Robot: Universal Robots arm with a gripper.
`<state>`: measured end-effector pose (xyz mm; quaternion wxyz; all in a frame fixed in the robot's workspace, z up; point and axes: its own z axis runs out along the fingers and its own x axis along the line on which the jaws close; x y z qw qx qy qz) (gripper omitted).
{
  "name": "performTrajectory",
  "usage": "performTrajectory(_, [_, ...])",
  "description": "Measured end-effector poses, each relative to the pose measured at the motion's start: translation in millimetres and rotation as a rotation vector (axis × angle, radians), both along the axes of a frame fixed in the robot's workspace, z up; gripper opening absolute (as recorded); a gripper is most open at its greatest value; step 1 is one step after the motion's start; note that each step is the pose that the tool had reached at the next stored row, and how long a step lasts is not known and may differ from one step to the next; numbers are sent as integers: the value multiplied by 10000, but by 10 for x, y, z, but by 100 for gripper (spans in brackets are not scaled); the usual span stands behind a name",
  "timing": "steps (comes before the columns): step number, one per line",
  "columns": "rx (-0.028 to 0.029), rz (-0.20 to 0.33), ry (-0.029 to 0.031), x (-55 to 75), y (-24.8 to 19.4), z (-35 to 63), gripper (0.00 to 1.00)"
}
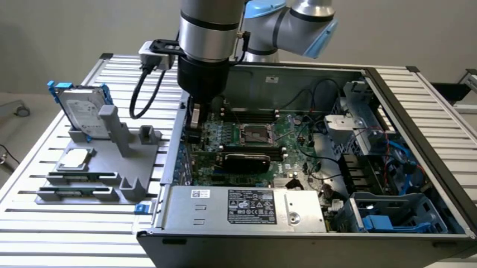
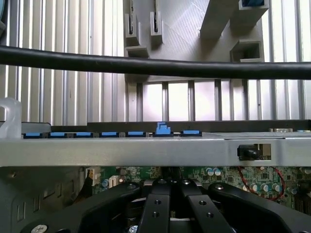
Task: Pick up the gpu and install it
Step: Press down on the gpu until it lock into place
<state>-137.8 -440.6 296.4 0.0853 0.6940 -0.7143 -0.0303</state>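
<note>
We can see the claw's [image 1: 195, 120] tips in the exterior view, below the arm's black wrist and just inside the case wall [image 1: 175, 151]. In the wrist view a black cable [image 2: 155, 65] crosses the grey holder [image 2: 184, 29], and the motherboard [image 2: 228, 177] is cut off below.

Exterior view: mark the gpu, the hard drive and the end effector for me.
gpu [image 1: 246, 162]: exterior view, on its glossy black shroud inside the case.
hard drive [image 1: 80, 114]: exterior view, on its silver face in the stand.
end effector [image 1: 196, 118]: exterior view, at its tip above the motherboard.
</note>
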Motion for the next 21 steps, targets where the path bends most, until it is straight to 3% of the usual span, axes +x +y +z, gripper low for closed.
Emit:
performTrajectory(5, [-11,-15,56,-7,0,43,11])
performTrajectory(14, [-55,-4,39,-1,1,47,11])
performTrajectory(21, [-94,-2,41,0,-1,-8,11])
